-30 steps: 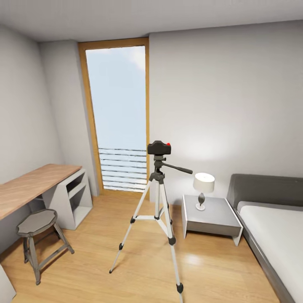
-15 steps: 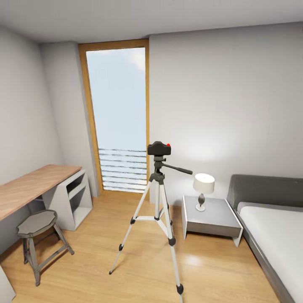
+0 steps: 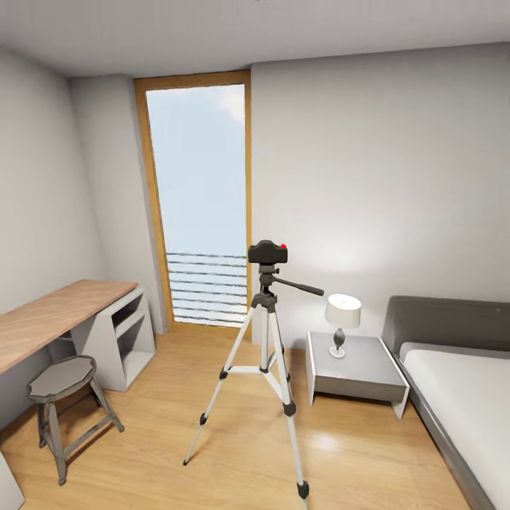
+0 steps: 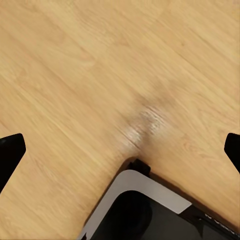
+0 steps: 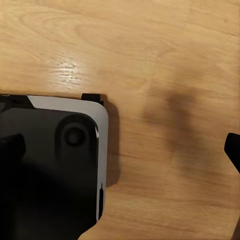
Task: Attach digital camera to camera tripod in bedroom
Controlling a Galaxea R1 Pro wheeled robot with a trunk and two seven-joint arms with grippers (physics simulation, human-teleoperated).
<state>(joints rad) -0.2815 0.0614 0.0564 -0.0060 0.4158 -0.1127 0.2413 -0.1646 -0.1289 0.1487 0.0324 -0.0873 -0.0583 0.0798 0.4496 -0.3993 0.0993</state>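
Small black boxy digital camera [image 3: 267, 251], red spot on top, seated on dark head of silver-legged camera tripod [image 3: 265, 354], mid wood-plank floor [image 3: 241, 453]. Left gripper [image 4: 120, 150] and right gripper [image 5: 122, 145] spread wide, empty, over grained boards.

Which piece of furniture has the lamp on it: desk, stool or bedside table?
The grey bedside table beside the bed carries the lamp; the wooden-top desk and stool tops are bare.
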